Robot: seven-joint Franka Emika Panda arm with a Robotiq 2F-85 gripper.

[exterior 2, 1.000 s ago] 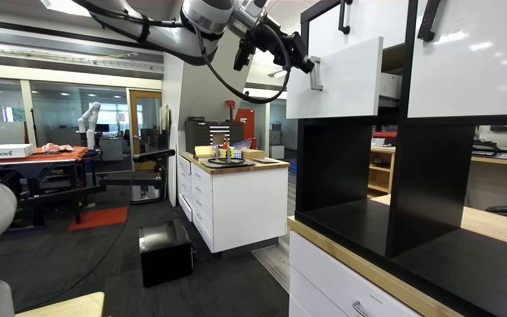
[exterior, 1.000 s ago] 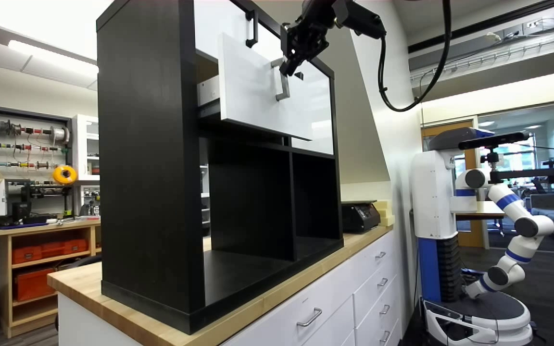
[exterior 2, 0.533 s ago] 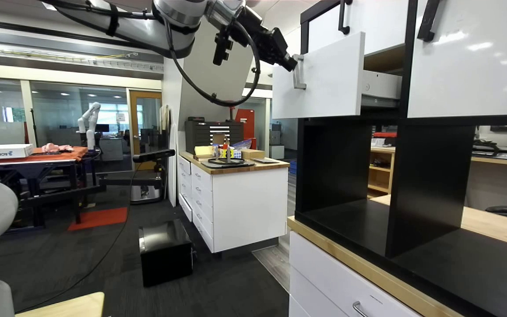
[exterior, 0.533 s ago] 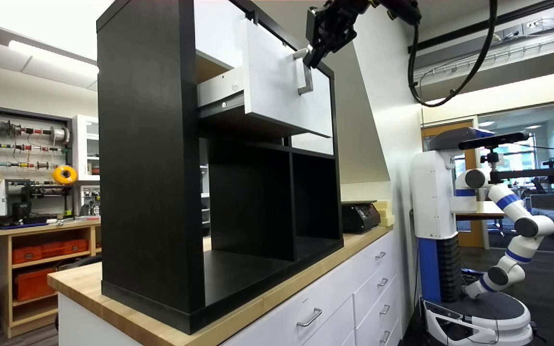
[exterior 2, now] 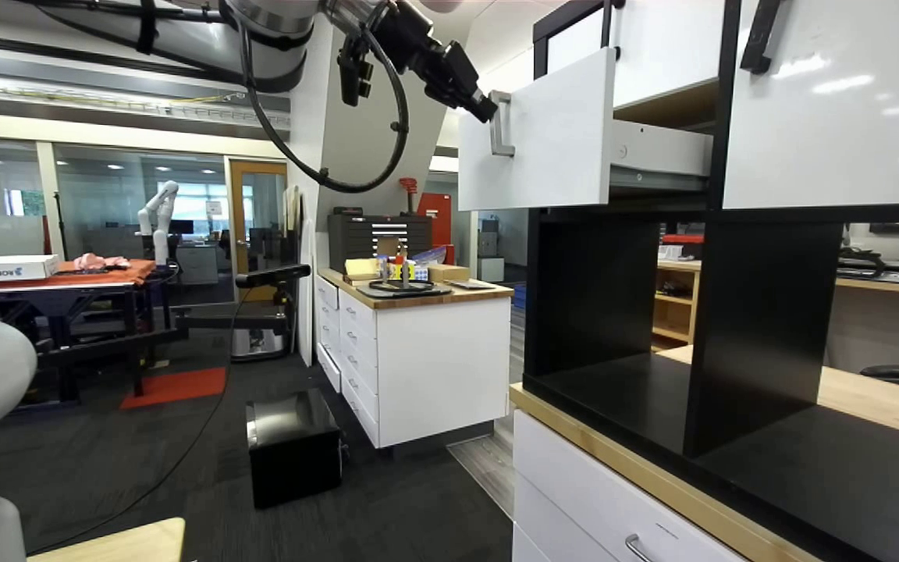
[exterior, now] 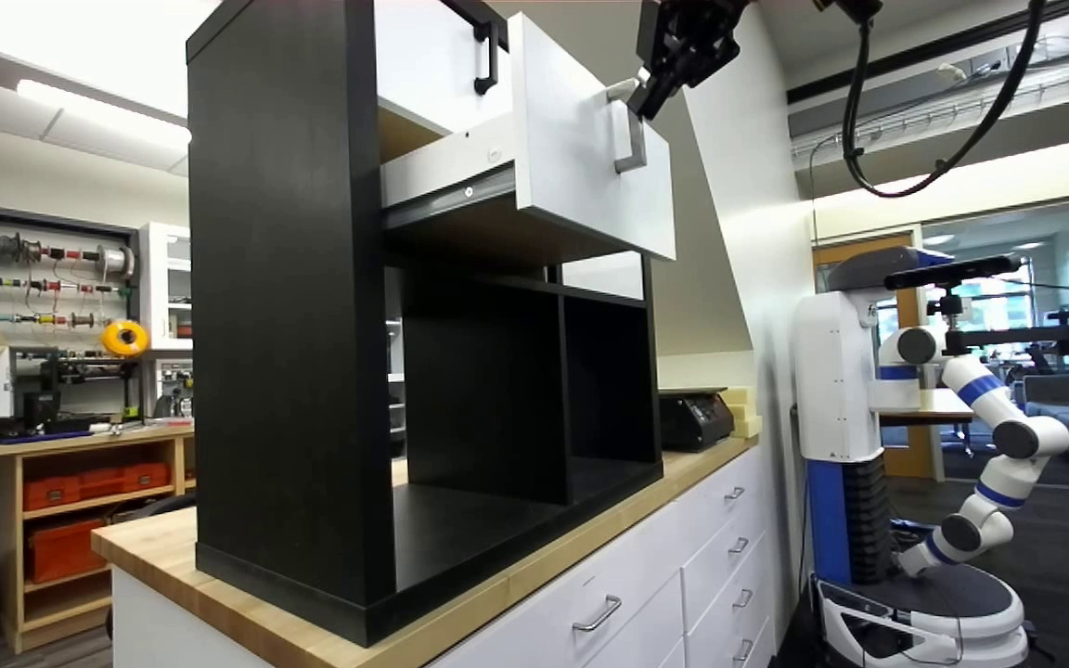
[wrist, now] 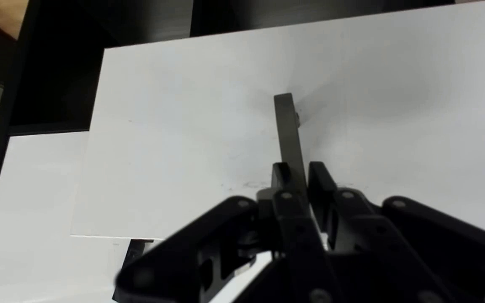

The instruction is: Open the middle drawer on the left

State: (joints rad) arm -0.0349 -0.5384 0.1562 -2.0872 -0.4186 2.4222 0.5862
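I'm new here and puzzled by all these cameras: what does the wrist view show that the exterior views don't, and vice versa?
Only the wrist view: two short black fingers, one on each side of the straight grey metal handle, and faint dark scuffs on the flat white drawer front.

Only the exterior views: the open drawer's pale flat side wall, its long grey metal rail and a looping black cable.

Both: that handle, that drawer front, the jointed black gripper and the boxy black cabinet.
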